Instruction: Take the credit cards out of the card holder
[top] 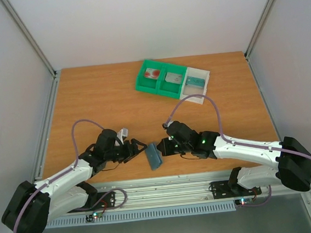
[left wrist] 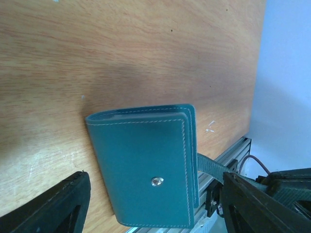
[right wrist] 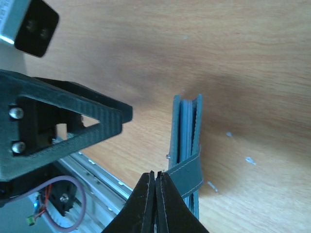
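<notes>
Blue-grey bifold card holder held on edge above front-centre of wooden desk, btw L jaws & R jaws. Green plastic tray at back, white plastic tray adjoining its R. Inside, L to R: white red-marked card, grey card, teal card.

I see my right tool at the bottom centre, its two dark fingers pressed together on the stitched strap of the blue-grey card holder. The card holder is held on edge above the wooden desk, seen edge-on as thin stacked layers, with a small metal stud on its left face. To the left, apart from it, a black triangular finger of the left tool points toward it. A metal rail and a purple cable fill the lower left corner.
</notes>
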You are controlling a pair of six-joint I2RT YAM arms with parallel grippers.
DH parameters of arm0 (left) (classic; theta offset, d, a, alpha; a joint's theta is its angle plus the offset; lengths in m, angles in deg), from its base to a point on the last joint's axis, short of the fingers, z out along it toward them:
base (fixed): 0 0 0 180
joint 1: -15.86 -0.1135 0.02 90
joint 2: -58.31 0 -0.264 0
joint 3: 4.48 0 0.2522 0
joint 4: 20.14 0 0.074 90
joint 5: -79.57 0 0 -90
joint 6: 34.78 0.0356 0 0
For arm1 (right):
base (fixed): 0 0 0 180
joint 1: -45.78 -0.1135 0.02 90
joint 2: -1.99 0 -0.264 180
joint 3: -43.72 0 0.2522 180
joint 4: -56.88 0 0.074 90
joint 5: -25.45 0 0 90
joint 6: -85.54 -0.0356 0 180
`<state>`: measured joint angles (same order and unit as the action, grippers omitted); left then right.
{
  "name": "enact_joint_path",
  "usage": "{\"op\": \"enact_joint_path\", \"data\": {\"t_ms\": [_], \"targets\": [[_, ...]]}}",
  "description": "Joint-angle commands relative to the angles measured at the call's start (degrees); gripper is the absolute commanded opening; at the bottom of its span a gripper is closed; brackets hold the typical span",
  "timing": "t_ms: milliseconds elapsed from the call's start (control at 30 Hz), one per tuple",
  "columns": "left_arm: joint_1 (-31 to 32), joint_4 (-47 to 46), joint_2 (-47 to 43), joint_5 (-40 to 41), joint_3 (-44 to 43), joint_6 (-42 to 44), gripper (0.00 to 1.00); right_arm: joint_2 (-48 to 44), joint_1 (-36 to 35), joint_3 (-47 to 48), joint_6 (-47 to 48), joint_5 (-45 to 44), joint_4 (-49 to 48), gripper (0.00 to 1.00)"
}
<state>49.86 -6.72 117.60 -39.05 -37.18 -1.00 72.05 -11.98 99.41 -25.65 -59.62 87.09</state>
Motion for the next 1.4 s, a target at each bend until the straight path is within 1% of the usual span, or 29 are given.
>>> {"op": "enact_joint_path", "data": {"t_ms": [0,233,400,533,667,767,967,1100,1233,1367], "targets": [[0.15,-6.29,-1.03,-1.56,1.05,-1.31,0.74,-0.34,0.21,-0.44,-1.56,2.58,-6.00,0.01],[0.18,-4.10,-0.60,-0.77,1.00,-0.41,0.73,-0.28,0.19,0.08,-0.99,5.31,-8.96,0.01],[0.28,-1.79,-0.32,0.66,1.17,0.10,0.67,-0.41,0.20,-0.63,-0.98,2.82,-7.17,0.01],[0.26,-1.51,-0.15,1.19,1.45,0.41,0.63,-0.82,0.27,-0.79,-0.69,-2.09,-2.11,0.01],[0.28,-0.87,0.18,1.69,1.28,0.74,0.56,-1.68,0.99,-1.39,-0.09,-4.68,0.83,0.01],[0.27,-0.65,0.57,2.22,1.27,1.09,0.48,-2.54,1.74,-2.27,0.03,-6.53,2.00,0.01],[0.28,-0.75,2.74,2.82,1.34,1.64,0.42,-2.17,2.46,-4.27,0.27,-5.79,1.71,0.01],[0.27,-2.02,3.99,2.49,1.66,1.59,0.35,-1.25,2.75,-4.98,0.26,-5.65,1.61,0.01],[0.25,-2.73,4.22,2.08,1.48,1.24,0.24,-0.68,2.91,-4.81,1.14,-6.85,3.13,0.01],[0.37,-2.45,3.67,2.08,1.12,1.21,0.17,0.23,2.91,-2.49,1.67,-8.75,7.99,0.11]]}}
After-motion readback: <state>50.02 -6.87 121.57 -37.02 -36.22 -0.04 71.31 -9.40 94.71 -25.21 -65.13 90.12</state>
